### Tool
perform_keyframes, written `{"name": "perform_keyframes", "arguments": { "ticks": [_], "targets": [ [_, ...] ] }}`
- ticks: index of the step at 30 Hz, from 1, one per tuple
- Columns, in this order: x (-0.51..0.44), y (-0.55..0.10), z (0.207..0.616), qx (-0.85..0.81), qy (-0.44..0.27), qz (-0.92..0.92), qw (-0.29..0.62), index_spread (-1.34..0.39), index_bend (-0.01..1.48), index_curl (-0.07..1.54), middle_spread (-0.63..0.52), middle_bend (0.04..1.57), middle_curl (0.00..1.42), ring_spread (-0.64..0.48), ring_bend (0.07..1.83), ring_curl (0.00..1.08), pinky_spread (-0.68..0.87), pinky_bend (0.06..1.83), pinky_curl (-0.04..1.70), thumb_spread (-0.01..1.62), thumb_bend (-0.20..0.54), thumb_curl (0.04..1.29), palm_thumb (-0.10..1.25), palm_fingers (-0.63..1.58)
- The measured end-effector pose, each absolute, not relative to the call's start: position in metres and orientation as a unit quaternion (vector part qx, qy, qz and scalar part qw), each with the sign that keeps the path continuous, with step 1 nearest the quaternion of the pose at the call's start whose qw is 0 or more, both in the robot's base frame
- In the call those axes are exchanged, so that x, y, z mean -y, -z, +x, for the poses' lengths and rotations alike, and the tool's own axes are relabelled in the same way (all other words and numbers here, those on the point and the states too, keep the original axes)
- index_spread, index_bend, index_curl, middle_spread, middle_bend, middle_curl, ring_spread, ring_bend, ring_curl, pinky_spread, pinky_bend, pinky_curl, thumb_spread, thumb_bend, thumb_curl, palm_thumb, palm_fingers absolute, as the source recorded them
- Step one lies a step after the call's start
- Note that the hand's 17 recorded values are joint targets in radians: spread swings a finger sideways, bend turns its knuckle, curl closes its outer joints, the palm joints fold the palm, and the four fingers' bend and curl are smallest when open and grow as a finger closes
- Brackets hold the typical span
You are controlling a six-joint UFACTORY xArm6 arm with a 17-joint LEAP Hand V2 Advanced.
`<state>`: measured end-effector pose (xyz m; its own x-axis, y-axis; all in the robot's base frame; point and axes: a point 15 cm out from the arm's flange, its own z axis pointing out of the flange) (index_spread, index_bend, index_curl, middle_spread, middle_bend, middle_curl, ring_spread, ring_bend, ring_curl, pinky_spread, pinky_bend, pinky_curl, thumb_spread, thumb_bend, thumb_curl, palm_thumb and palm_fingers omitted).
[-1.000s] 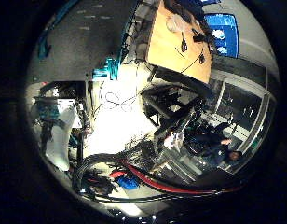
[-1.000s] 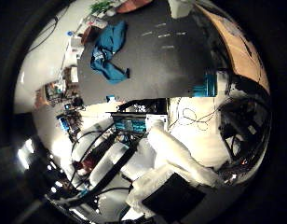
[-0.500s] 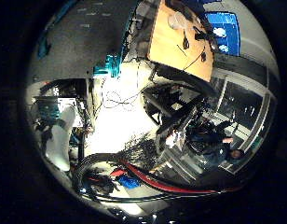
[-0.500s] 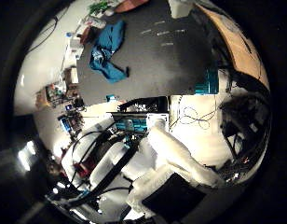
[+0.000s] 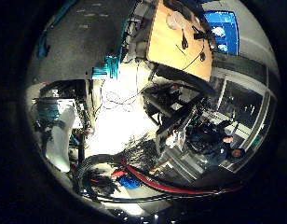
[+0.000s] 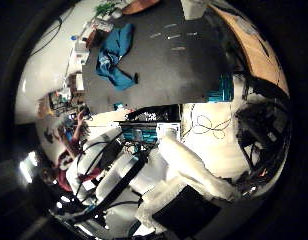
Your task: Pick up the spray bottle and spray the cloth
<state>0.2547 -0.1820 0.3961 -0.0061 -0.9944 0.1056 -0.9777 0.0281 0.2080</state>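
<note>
Dark grey matting covers the work table (image 6: pixel 194 75), seen from well above and far from the palm. On it lies the crumpled blue cloth (image 6: pixel 114 55), near the table's cluttered edge. No spray bottle can be made out with certainty. The white and black parts are the robot's body and arm; whether the hand holds anything is unclear, and it must likely descend a long way toward the table.

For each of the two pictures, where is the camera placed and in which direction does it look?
Little finger side palm view: on the palm's little-finger edge, looking across the room at a wooden desk and bright floor.
Thumb side palm view: on the palm's thumb edge, looking at the blue cloth lying on the dark table; white parts of the robot's body and arm reach into view.
Both show the dark table and its teal bracket.
</note>
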Motion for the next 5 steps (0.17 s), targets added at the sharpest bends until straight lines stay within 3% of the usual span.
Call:
{"name": "perform_keyframes", "arguments": {
  "ticks": [5],
  "targets": [
    [0.1825, -0.3971, 0.2535, 0.710, 0.037, 0.695, 0.111, -0.40, 0.20, 0.37, 0.04, 0.18, 0.29, 0.17, 0.19, 0.20, 0.38, 0.20, 0.32, 1.20, -0.016, 0.24, 0.56, 0.20]
  ]
}}
